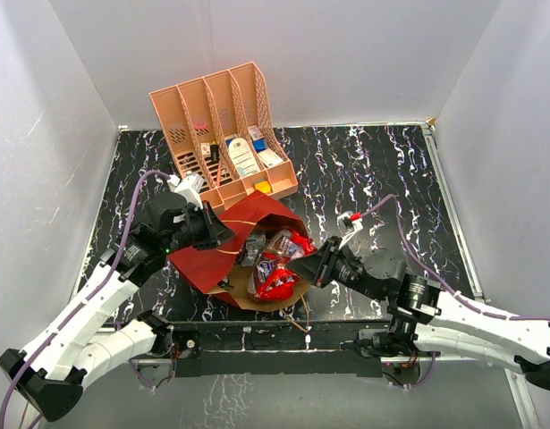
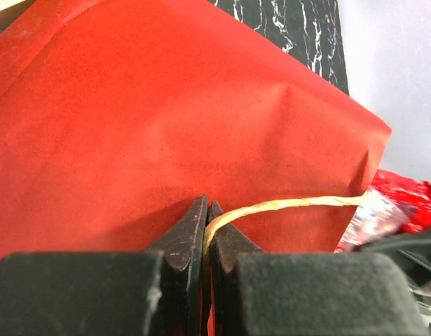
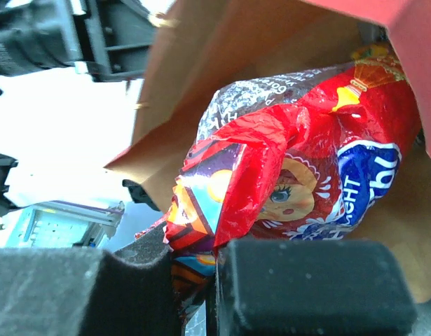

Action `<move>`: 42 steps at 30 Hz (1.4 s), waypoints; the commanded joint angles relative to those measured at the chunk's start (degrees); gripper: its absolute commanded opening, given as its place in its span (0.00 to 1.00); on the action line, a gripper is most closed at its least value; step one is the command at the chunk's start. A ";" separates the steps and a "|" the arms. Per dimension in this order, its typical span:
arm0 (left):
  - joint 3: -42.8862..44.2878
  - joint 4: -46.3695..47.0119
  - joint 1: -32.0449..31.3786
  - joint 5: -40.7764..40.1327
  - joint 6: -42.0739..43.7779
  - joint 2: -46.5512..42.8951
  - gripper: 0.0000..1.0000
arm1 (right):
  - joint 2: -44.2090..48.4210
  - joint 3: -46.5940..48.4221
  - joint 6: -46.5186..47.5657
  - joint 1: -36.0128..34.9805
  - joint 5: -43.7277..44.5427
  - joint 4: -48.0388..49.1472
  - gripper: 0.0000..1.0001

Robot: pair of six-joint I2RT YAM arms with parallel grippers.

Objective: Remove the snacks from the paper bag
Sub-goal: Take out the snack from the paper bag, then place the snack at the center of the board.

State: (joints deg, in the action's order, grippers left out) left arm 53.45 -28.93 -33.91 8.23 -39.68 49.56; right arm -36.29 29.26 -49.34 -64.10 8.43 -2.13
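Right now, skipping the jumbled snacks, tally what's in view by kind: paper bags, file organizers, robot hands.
Red paper bag with tan cord handles: 1
Salmon-pink slotted plastic file organizer: 1
Robot hands: 2, left hand pinching a cord handle, right hand gripping a shiny red snack packet
Total: 4

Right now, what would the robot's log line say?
left gripper: shut on cord handle | right gripper: shut on red snack bag | paper bag: on its side, mouth open
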 commanded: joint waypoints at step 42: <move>2.43 -2.84 0.19 -2.09 -0.66 0.02 0.00 | 0.39 19.40 51.51 0.23 59.15 15.69 0.07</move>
State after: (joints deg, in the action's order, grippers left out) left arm 53.65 -30.52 -33.91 6.35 -40.56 49.47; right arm -33.85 48.73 -5.37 -63.72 61.19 -5.10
